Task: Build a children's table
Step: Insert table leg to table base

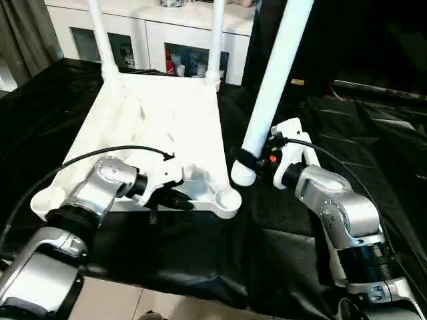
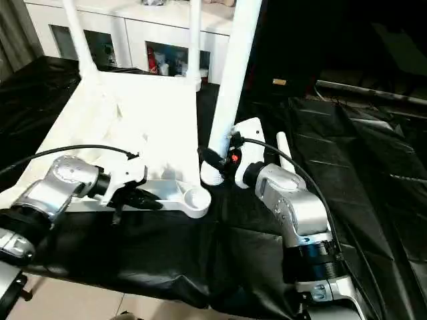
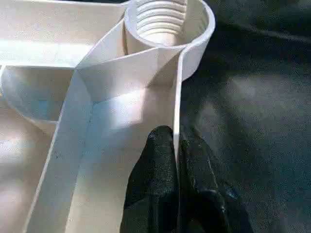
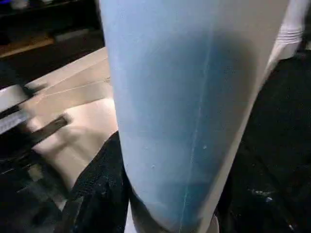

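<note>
Upside-down white plastic ribbed tabletop (image 1: 160, 127) lies on black-draped bench (image 1: 373, 147), two legs already standing at far corners; left tool (image 3: 178, 167) pinches its near rim wall; right tool (image 1: 257, 160) grips long white tubular leg (image 1: 277, 73) just beside empty near-right corner socket (image 1: 225, 197)

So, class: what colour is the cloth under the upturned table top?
Black cloth; clearest in the left eye view.

You are looking at a staged indoor demo room: black-draped table (image 1: 200, 267), glass-door cabinet (image 1: 153, 37) beyond the grippers.
</note>
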